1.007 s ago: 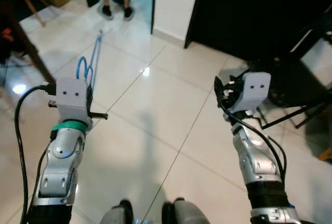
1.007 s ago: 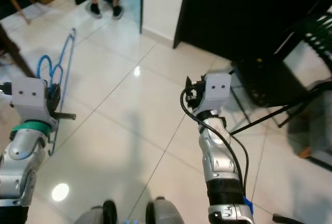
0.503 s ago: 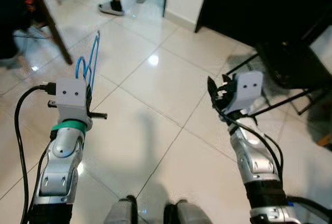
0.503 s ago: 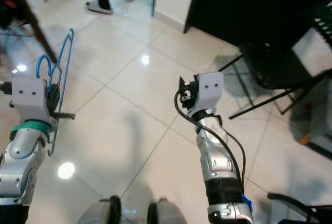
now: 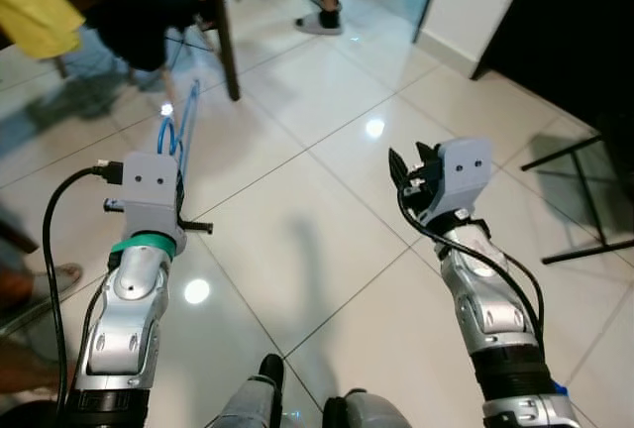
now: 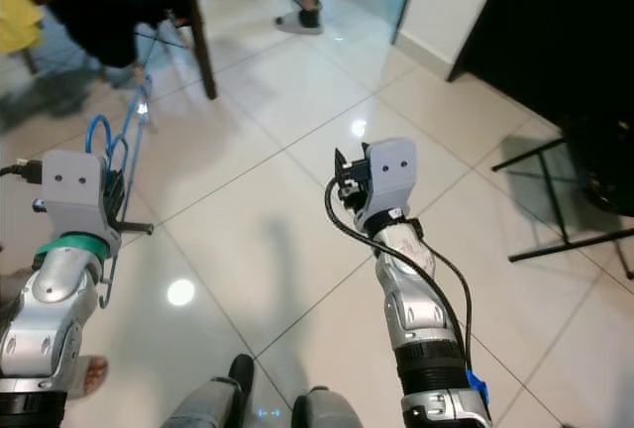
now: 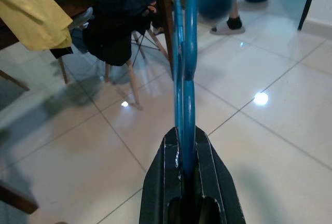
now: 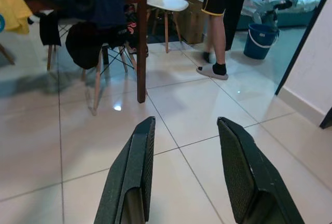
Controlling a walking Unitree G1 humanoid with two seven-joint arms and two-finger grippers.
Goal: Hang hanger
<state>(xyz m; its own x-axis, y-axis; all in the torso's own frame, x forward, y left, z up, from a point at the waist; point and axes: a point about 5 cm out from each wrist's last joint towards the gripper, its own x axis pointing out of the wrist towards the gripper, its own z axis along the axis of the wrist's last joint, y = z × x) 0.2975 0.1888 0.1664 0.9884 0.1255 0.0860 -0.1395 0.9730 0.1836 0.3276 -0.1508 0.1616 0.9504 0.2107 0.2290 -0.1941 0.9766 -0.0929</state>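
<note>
A blue hanger (image 5: 181,132) is held upright in my left gripper (image 7: 185,154), whose black fingers (image 7: 210,167) are shut on its lower part; the hanger (image 7: 185,53) rises straight out from between them. The left arm (image 5: 147,190) is raised at the left over the tiled floor. On the right, my right gripper (image 8: 184,169) is open with nothing between its fingers (image 8: 239,175), and its arm (image 5: 459,175) is held up over the floor.
A dark table leg (image 5: 224,27) and chairs draped with dark and yellow clothes (image 7: 41,14) stand ahead on the left. A person (image 8: 220,22) stands farther off by a blue bucket (image 8: 258,41). A black folding chair (image 5: 584,200) is at the right.
The camera has swung left: the table, chairs and clothes have come into view and the dark cabinet has slid off to the right. Both arms keep their poses, hanger still held.
</note>
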